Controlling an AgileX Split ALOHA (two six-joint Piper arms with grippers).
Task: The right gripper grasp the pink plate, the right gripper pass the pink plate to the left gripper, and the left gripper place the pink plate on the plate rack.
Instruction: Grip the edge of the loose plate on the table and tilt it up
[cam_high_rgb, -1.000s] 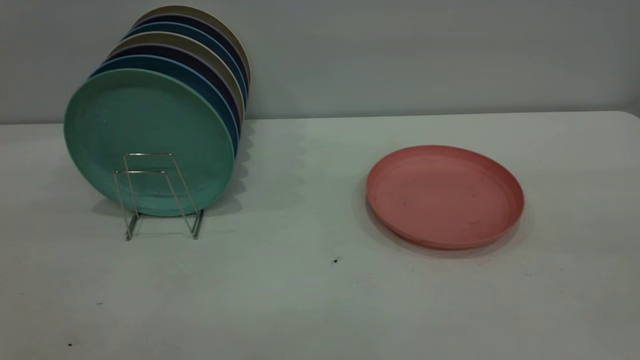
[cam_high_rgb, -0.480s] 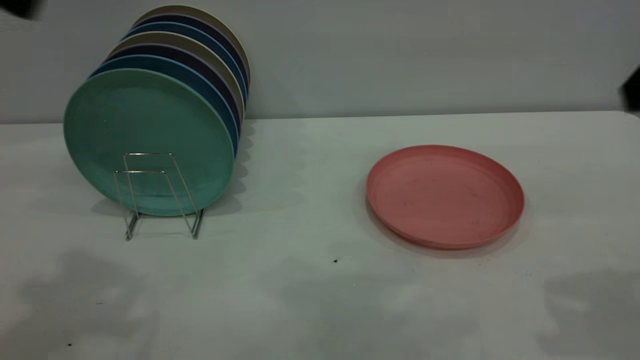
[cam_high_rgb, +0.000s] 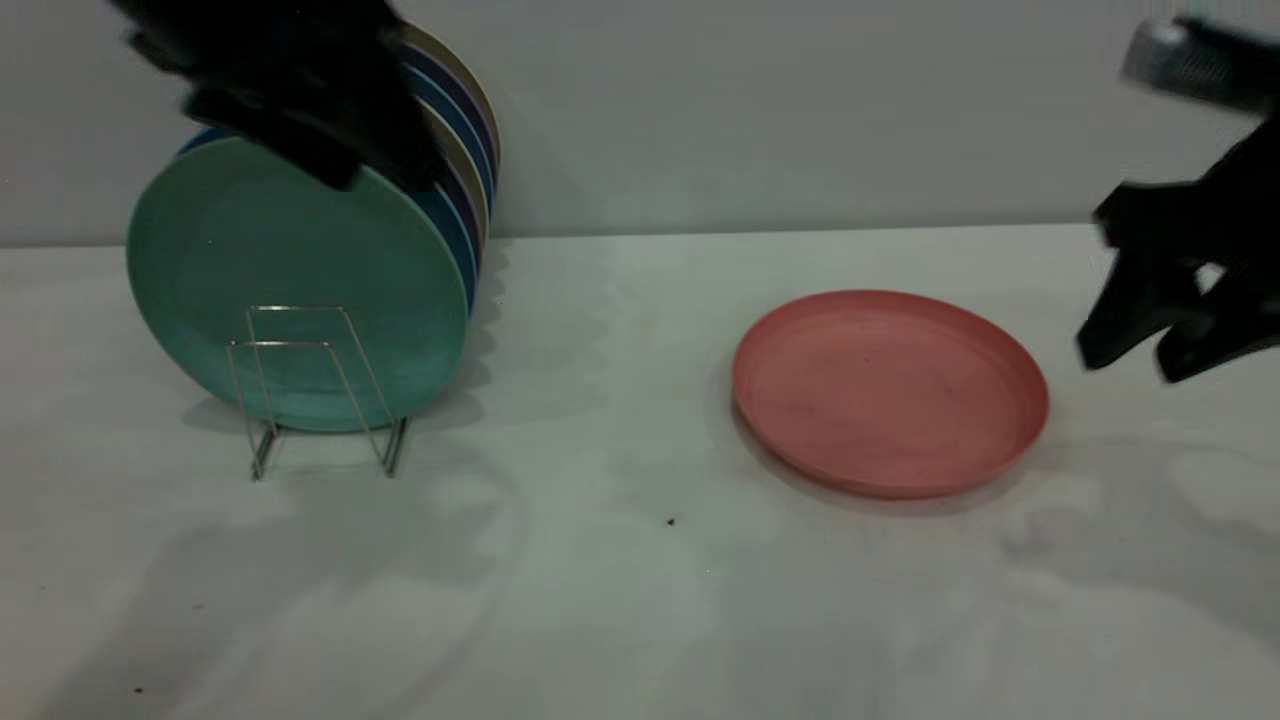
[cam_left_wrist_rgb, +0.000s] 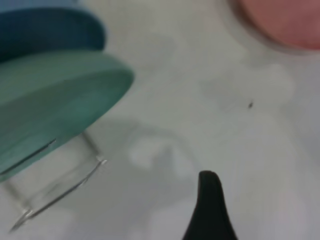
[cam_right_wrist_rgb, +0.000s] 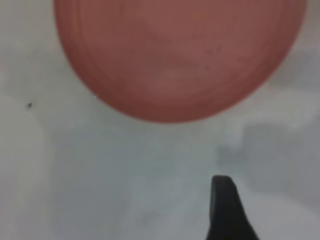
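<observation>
The pink plate lies flat on the white table, right of centre. It also shows in the right wrist view and at the edge of the left wrist view. My right gripper hangs in the air just right of the plate, above the table, its two black fingers apart and empty. One fingertip shows in its wrist view, short of the plate's rim. My left gripper is a dark blur high up in front of the stacked plates. The wire plate rack stands at the left, with empty front loops.
Several plates stand upright in the rack, a teal-green plate foremost, with blue, dark and beige ones behind it. The teal plate fills one side of the left wrist view. A grey wall runs behind the table.
Both grippers have come into view: the left from the top left down over the stacked plates, the right from the right edge toward the pink plate. The plates and rack have not moved.
</observation>
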